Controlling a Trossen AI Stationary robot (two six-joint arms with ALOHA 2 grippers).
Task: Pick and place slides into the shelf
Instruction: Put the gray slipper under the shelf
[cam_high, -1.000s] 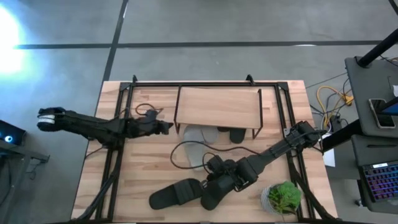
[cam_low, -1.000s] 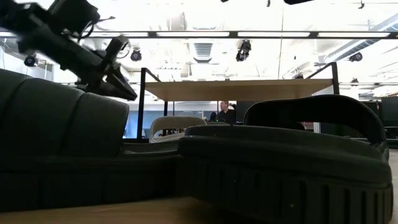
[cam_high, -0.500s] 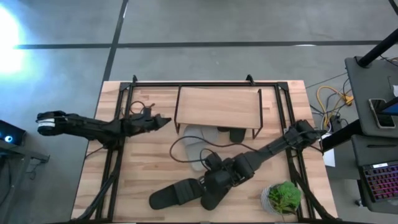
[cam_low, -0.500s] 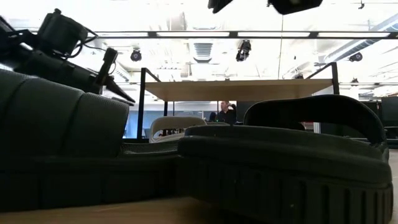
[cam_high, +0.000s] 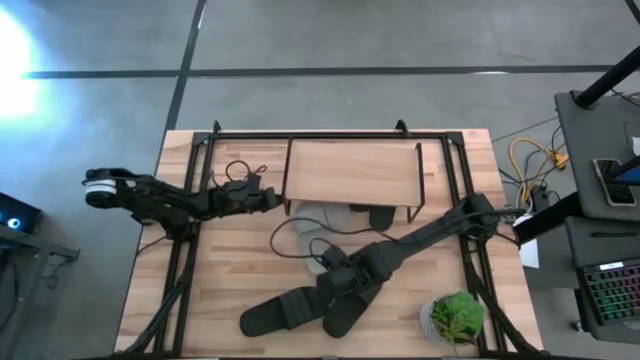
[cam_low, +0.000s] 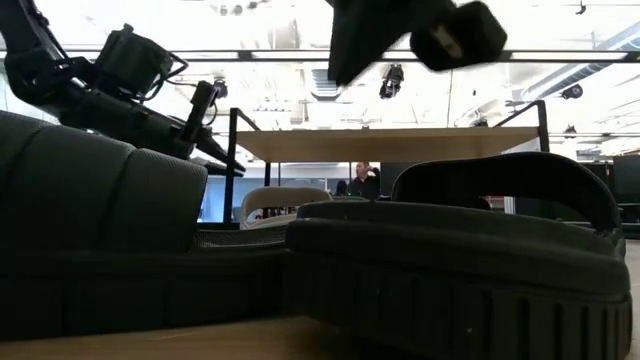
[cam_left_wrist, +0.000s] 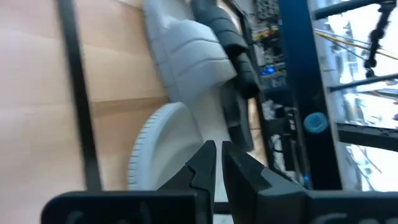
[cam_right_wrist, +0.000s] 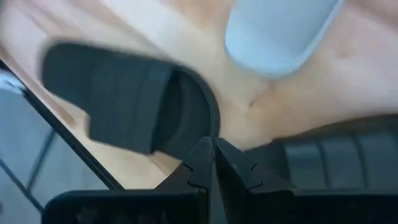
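Hovering over the bench (cam_high: 230, 270), both claws are pressed together and hold nothing.

Landmark: the shelf (cam_high: 350, 170), standing at the far middle of the bench, wood top on thin black legs.

Left claw (cam_high: 275, 201): just off the shelf's left front corner, above the bench, arm reaching in from the left. In its wrist view the fingertips (cam_left_wrist: 214, 163) meet, pointing at a grey slide (cam_left_wrist: 186, 50) under the shelf, with a second grey slide (cam_left_wrist: 163, 149) nearer.

Right claw (cam_high: 322, 287): well in front of the shelf, over the two black slides lying there. Arm runs in from the shelf's right side. Wrist view shows the tips (cam_right_wrist: 210, 163) closed above a black slide (cam_right_wrist: 134, 102); a grey toe (cam_right_wrist: 280, 34) lies beyond.

Slides, from above:
- grey slide (cam_high: 322, 215) partly under the shelf's front edge
- another grey one (cam_high: 318, 252) just in front of the shelf, partly hidden by the right arm
- black slide (cam_high: 381, 215) under the shelf, right of the grey
- two black slides (cam_high: 275, 312) on the bench near its front edge, well clear of the shelf, one partly under the right claw

Also: a potted plant (cam_high: 455, 318) at the bench's front right, well off from the shelf. Low view is mostly filled by the two black slides (cam_low: 450, 260); the shelf (cam_low: 385, 145) stands behind.
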